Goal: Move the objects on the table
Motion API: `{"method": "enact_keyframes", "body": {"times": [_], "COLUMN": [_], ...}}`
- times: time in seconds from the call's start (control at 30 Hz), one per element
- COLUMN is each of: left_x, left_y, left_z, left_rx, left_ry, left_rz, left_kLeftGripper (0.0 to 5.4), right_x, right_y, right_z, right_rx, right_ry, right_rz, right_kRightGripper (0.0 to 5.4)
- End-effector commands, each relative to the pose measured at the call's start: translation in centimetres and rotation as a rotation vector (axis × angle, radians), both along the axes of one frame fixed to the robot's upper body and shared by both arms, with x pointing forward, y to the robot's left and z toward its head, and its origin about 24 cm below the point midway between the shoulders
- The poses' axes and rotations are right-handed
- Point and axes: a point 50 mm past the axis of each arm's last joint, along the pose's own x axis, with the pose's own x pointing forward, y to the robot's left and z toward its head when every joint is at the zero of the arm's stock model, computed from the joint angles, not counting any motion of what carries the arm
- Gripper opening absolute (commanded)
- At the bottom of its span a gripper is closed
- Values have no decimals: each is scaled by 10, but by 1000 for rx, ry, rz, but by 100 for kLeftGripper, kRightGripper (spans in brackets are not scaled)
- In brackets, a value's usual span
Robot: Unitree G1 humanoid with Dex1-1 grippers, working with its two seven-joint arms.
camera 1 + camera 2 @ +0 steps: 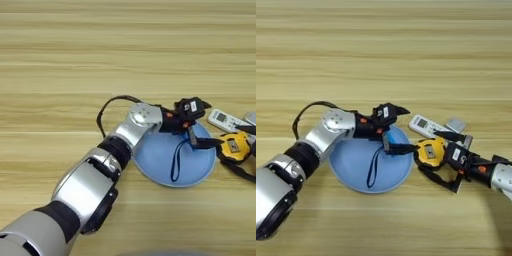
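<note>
Tape measure (429, 151) at open right hand (442, 155) beside plate (351, 167), left hand (397, 129) spread, one finger on strap (374, 167)

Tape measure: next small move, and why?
Probably the right hand shuts on the tape measure, then carries it left over the plate: it sits just off the rim, its strap already across the plate. The left hand seems to pinch the strap's end.

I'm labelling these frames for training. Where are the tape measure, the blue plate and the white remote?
tape measure (429, 152): right eye view, on its yellow case.
blue plate (351, 170): right eye view, on its bare left floor.
white remote (424, 125): right eye view, on its body, near the small screen.
</note>
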Motion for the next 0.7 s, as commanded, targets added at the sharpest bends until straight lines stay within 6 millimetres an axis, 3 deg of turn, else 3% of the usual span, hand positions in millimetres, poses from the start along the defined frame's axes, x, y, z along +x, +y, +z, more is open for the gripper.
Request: {"method": "enact_keyframes", "body": {"times": [0.03,0.4,0.7], "left_x": [-9,-20,-23], "left_y": [-30,-45,-43], "left_z": [9,4,5], "left_rx": [-26,-23,-50], "left_ry": [-17,-74,-72], "left_rz": [-50,-52,-79], "left_kLeftGripper": [540,540,540], "right_x": [-21,-20,-18], "right_y": [6,18,28], "right_z": [-28,-23,-21], "right_rx": [-29,24,41], "right_ry": [175,168,169], "right_rz": [44,64,90], "right_kRightGripper": [522,522,522]}}
